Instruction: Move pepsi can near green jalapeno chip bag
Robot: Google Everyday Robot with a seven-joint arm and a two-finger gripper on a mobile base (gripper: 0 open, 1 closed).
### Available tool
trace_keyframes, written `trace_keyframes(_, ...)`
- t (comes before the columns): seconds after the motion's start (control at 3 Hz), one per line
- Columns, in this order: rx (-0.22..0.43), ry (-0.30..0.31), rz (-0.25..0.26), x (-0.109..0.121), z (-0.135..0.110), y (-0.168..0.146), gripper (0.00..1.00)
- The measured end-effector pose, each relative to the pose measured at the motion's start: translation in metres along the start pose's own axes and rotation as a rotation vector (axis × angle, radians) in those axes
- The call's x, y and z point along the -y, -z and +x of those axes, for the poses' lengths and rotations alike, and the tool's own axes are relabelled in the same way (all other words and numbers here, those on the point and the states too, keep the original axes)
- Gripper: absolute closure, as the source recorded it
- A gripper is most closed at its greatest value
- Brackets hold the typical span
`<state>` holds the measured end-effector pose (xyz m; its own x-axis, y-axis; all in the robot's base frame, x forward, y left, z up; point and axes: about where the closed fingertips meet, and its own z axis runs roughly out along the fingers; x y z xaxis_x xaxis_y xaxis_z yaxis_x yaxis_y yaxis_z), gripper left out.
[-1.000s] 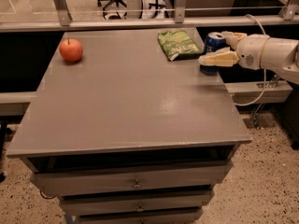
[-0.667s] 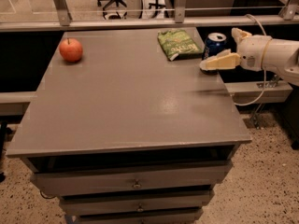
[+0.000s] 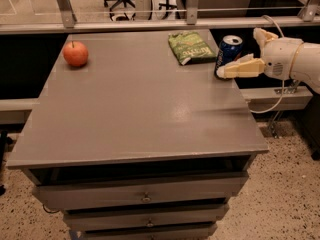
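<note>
The pepsi can (image 3: 228, 50), dark blue with a silver top, stands upright on the grey table (image 3: 140, 114) near its far right edge. The green jalapeno chip bag (image 3: 190, 47) lies flat just to the can's left, with a small gap between them. My gripper (image 3: 245, 54) comes in from the right, its cream fingers spread. One finger (image 3: 242, 68) lies across the front of the can's lower right side. The other finger sticks up behind, apart from the can. The gripper is open and holds nothing.
A red apple (image 3: 75, 54) sits at the table's far left. A metal rail (image 3: 150, 23) runs behind the table. Drawers (image 3: 145, 196) are below the front edge. A cable (image 3: 272, 101) hangs off to the right.
The gripper has drawn back to the right and its fingers are still spread. The can, still partly covered by the gripper, stands beside the chip bag.
</note>
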<state>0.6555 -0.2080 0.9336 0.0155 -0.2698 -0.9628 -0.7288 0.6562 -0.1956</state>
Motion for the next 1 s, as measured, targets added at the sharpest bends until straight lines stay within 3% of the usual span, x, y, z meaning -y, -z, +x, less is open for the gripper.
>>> trace_keyframes(0.67, 0.091, -0.005, 0.000, -0.053, -0.042, 0.069, 0.00)
trace_keyframes(1.0, 0.098, -0.012, 0.013, -0.051, -0.042, 0.079, 0.00)
